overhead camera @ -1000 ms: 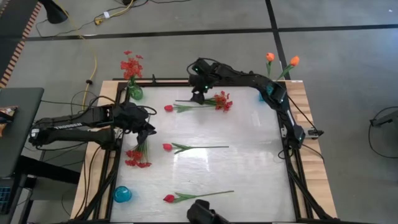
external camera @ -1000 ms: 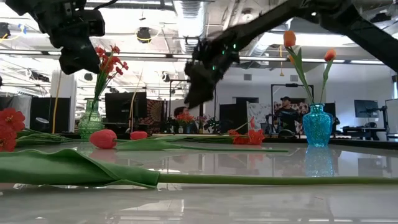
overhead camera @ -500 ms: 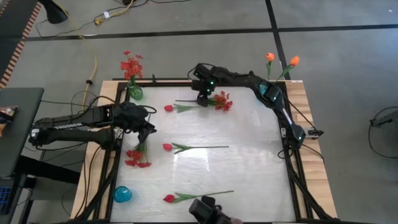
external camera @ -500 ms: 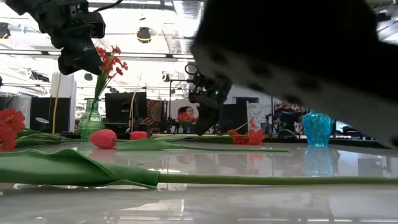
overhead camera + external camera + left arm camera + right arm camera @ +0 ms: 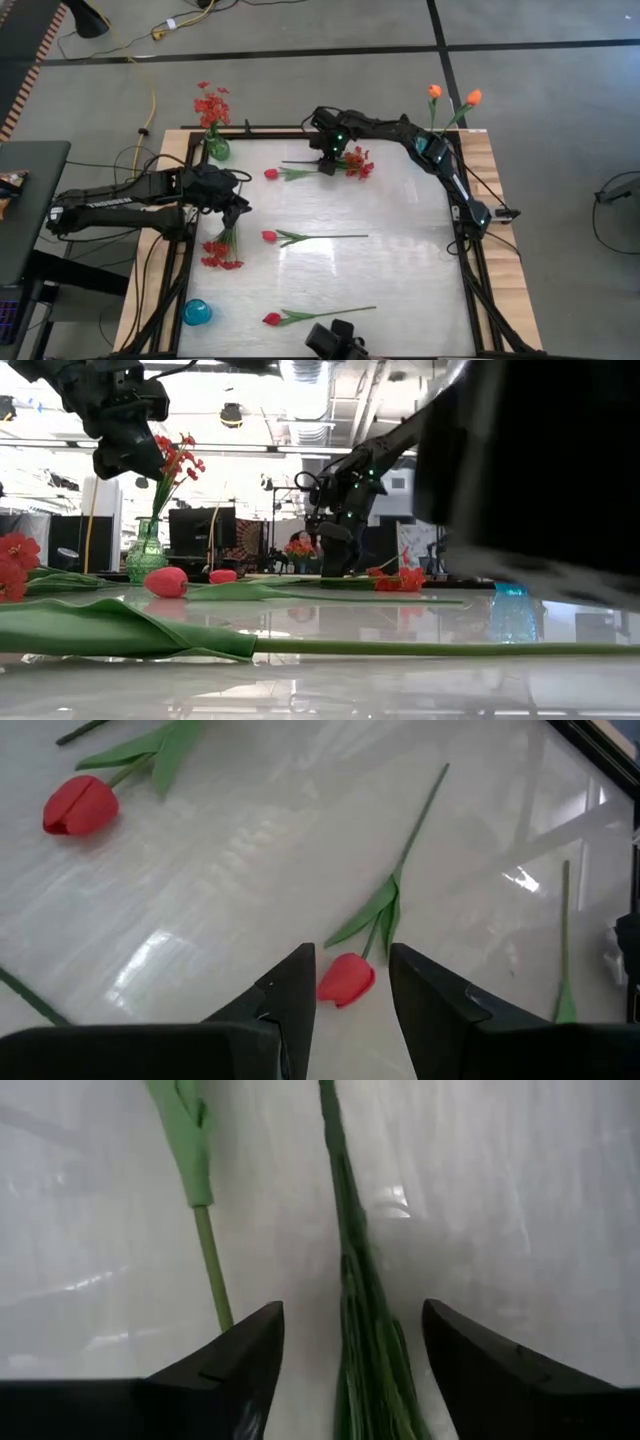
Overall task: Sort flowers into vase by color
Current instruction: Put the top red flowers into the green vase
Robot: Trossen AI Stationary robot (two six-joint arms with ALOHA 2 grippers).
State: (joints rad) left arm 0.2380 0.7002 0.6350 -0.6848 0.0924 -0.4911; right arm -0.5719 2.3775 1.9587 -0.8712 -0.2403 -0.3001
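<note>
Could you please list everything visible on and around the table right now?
Green vase: one, far left corner, holding a red spray.
Blue vase: one, far right corner, holding two orange tulips.
Small blue vase: one, near left corner, empty.
Red tulips: three, lying flat at the far, middle and near parts of the table.
Red spray: one, lying at the far edge.
Second red spray: one, lying at the left edge.
Left gripper: open, over the left side.
Right gripper: open, straddling the far spray's stem.

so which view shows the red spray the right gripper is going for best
The high view: the red spray's stems lie under the right gripper, its blooms just to the right. The right wrist view shows only its stems between open fingers, the low view distant blooms.
</note>
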